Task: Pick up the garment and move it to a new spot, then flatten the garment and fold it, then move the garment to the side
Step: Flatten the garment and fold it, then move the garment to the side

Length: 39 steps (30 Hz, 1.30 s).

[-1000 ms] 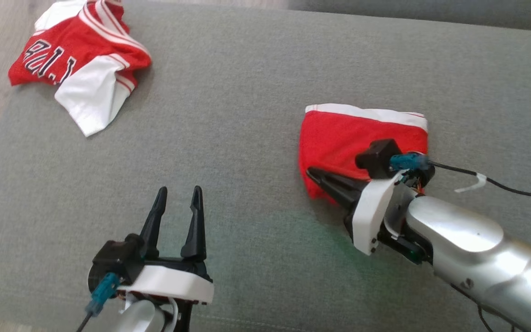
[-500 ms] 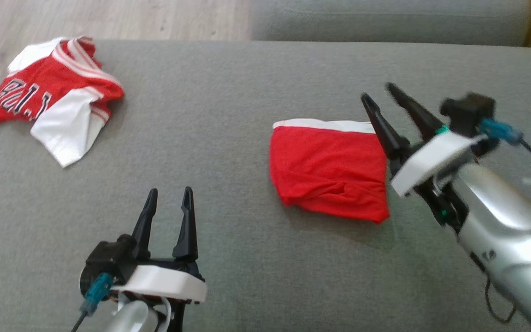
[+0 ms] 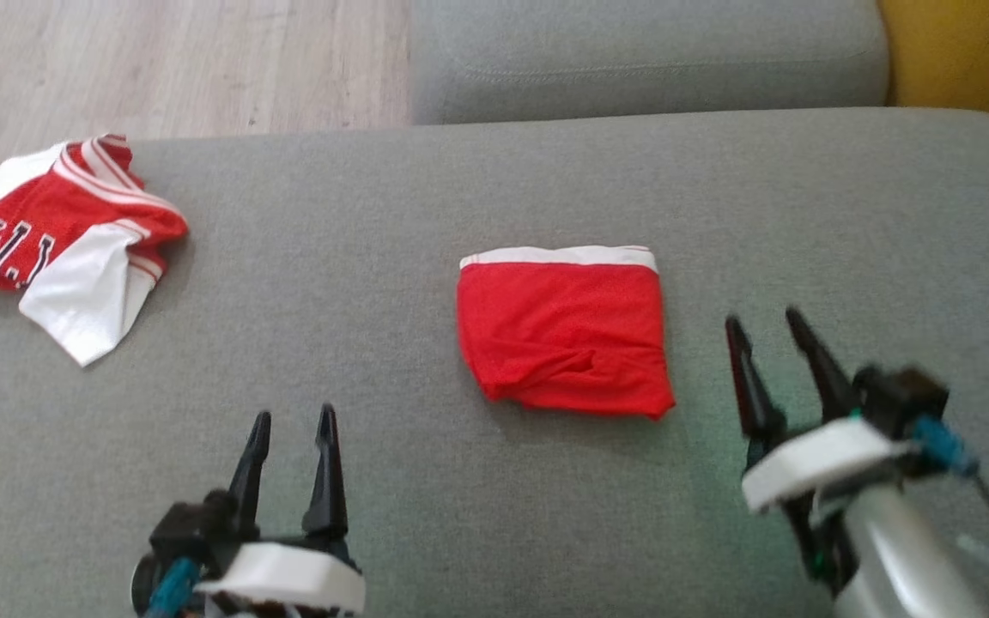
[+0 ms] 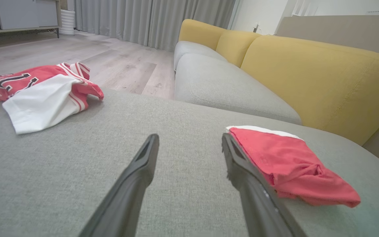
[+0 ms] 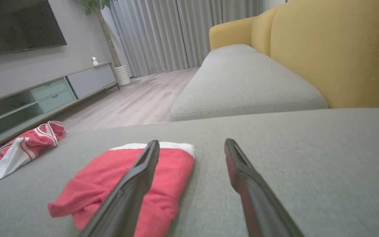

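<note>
Two garments lie on the broad grey woven-fabric seat cushion (image 3: 391, 215). A crumpled red-and-white jersey with dark lettering (image 3: 57, 249) sits near the cushion's far left corner, close to the edge. A wide strip of bare fabric separates it from everything else.

The left gripper (image 3: 293, 414) is at the near edge, fingers spread wide and empty. It is well apart from both garments, with open fabric ahead of it.

The folded red mesh garment with a white band (image 3: 565, 343) lies flat near the middle of the cushion. The band runs along its far side and its near edge is slightly rumpled. Bare fabric surrounds it on all sides, and neither gripper touches it.

The right gripper (image 3: 762, 319) is near the garment's right side, jaws wide and holding nothing. Free cushion extends further to the right.

Beyond the far edge are a pale wooden plank floor (image 3: 177, 60), a second grey seat cushion (image 3: 632, 51) and a mustard-yellow upholstered backrest (image 3: 967, 51). The wrist views add grey pleated curtains (image 4: 150, 19), a dark wall screen (image 5: 18, 26) and a low pale-green cabinet (image 5: 28, 102).
</note>
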Available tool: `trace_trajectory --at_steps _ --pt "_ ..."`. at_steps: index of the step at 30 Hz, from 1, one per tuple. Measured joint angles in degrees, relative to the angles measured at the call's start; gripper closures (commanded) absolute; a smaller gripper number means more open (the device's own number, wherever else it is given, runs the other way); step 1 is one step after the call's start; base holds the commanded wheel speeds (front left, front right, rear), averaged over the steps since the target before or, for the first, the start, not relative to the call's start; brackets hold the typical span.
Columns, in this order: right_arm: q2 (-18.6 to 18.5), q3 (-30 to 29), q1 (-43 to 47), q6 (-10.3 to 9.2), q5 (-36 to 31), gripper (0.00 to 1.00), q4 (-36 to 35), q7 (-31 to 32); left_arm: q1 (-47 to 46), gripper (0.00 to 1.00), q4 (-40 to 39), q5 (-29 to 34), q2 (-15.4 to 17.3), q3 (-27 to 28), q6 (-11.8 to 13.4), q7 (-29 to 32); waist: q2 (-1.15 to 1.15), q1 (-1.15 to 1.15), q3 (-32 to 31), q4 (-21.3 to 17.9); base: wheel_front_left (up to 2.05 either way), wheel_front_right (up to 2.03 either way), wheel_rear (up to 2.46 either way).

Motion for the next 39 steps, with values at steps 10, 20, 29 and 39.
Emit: trace_trajectory --at_steps 10,20,29,39 --pt "4.66 -6.98 11.33 0.00 -9.91 0.00 -12.02 5.31 4.88 0.00 0.92 2.11 -1.22 3.89 -1.58 0.01 0.00 0.00 -1.51 -0.74 0.00 0.00 0.00" --pt "5.26 -7.13 14.23 0.00 -9.68 0.00 -15.28 7.65 4.95 0.00 1.80 3.96 -2.23 5.28 -2.71 0.01 0.00 0.01 -1.55 -0.80 0.00 0.00 0.00" --pt "5.30 -7.26 14.23 0.00 -9.66 0.00 -15.60 8.21 4.95 0.00 2.44 4.45 -3.02 5.73 -3.45 0.01 0.00 0.01 -1.35 -0.55 0.00 0.00 0.00" --pt "5.35 -11.25 8.88 0.00 -9.26 0.00 -14.37 15.63 4.67 0.00 2.67 5.56 -3.74 6.57 -4.04 0.00 0.00 0.01 0.39 1.51 0.00 0.00 0.00"
